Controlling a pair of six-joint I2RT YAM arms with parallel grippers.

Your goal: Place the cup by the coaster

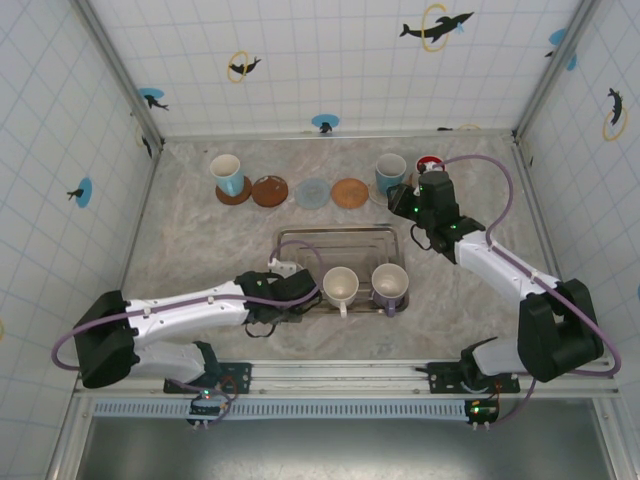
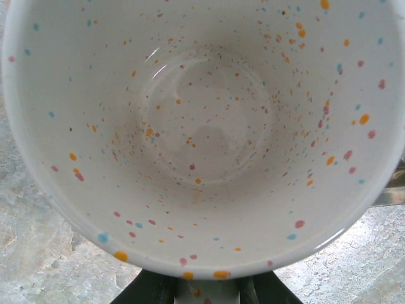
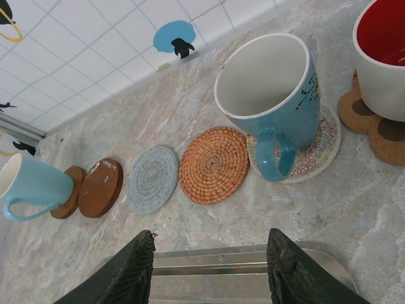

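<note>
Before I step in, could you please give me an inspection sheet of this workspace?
Surface: grey marbled tabletop, no spills seen.
Job's things: white speckled ceramic cup in shiny metal tray; brown wooden coaster, grey woven coaster, orange woven coaster all bare.
Clutter: teal mug, light blue mug, red-lined white cup, each on a coaster; purplish cup in tray.
Grippers: left tool at speckled cup, grip unclear; right tool open, empty.
Cables: purple cables looped along both arms.
Surroundings: white tiled walls with dolphin stickers.
</note>
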